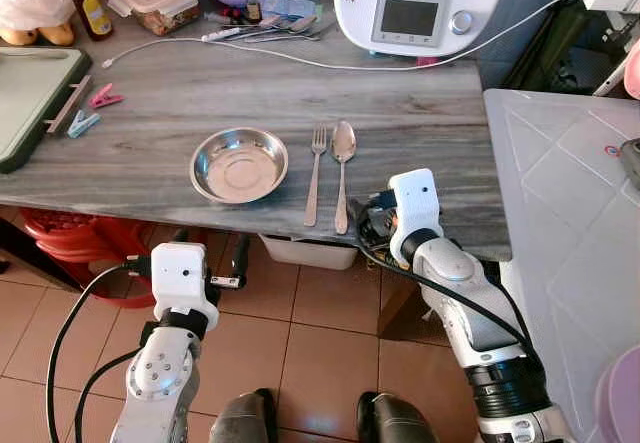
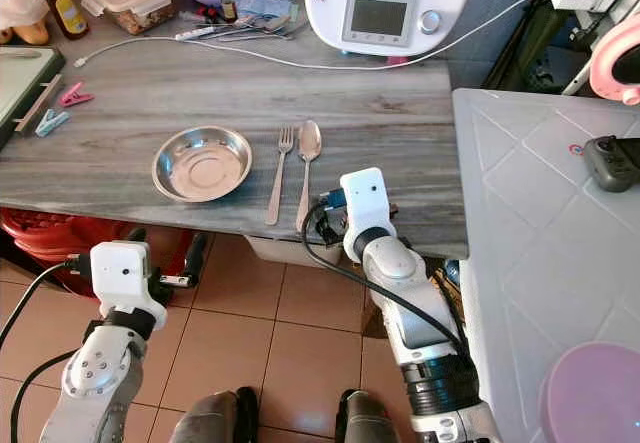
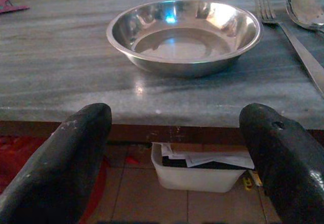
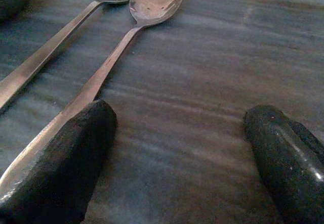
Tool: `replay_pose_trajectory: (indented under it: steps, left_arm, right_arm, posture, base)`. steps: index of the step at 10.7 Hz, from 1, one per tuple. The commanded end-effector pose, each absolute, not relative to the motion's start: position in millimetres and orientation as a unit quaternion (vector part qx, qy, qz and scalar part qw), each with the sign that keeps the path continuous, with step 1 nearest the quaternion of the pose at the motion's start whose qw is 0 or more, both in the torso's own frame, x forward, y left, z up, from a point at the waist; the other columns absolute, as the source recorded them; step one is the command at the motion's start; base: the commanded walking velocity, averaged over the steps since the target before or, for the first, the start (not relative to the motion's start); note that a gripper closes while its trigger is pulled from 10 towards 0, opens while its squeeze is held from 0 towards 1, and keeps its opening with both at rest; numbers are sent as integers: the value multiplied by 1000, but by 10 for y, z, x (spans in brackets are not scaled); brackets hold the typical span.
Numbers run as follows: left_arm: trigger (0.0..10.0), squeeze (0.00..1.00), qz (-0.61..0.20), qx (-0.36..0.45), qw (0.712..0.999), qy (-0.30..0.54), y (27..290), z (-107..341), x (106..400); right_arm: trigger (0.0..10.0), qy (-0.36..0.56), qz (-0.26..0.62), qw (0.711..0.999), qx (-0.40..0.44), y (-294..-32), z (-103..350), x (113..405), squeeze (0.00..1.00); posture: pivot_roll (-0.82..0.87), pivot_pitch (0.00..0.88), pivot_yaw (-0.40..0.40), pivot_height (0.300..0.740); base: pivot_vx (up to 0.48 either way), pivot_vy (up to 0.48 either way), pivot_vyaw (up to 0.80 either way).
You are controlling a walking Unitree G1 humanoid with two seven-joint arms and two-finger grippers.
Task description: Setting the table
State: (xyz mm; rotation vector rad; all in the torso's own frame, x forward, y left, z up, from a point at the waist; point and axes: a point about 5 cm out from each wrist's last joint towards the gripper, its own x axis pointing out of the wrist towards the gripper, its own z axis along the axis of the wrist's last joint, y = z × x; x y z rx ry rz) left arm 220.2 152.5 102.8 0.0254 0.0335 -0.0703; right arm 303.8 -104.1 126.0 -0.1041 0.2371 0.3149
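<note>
A round steel bowl [image 1: 239, 165] sits near the front edge of the grey wood-grain table [image 1: 430, 113]. Just right of it a fork [image 1: 315, 178] and a spoon [image 1: 343, 168] lie side by side, handles toward me. My right gripper [image 4: 177, 148] rests low over the table's front edge, open. One of its fingers [image 4: 66, 153] is against the end of the spoon [image 4: 152, 1] handle. My left gripper [image 3: 174, 148] hangs open just below and in front of the table edge, facing the bowl [image 3: 185, 34], with nothing between its fingers.
A white kitchen machine [image 1: 415, 8] stands at the back with a white cable [image 1: 300, 61] across the table. A green tray [image 1: 30, 93] and clothes pegs [image 1: 95, 103] lie at the left. A white tiled counter [image 1: 570, 213] adjoins on the right. A white box [image 1: 305, 253] and red tubs [image 1: 80, 243] sit underneath.
</note>
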Motion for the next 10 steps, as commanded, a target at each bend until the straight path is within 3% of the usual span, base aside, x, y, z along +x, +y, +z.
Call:
replay_pose_trajectory:
  steps: [1,6,9,10]
  left_arm:
    - [10000,0,-35,18,999,24,1544,1014,2180]
    - [10000,0,-24,16,999,14,1607,1061,2164]
    - [10000,0,16,22,999,20,1696,1038,2156]
    - [10000,0,22,23,999,22,1707,1012,2173]
  right_arm:
    - [10000,145,183,971,-49,-937,1140,2986,1000]
    - [10000,120,140,980,-75,-1211,1233,2875,1000]
    - [10000,14,71,994,-81,-1531,1392,2726,1000]
    - [10000,-10,63,995,-81,-1562,1402,2724,573]
  posture:
    - [91,190,42,740]
    - [82,176,37,740]
    - [62,122,42,740]
    - [63,100,39,740]
  base:
    - [0,0,0]
    - [0,0,0]
    - [0,0,0]
    - [0,0,0]
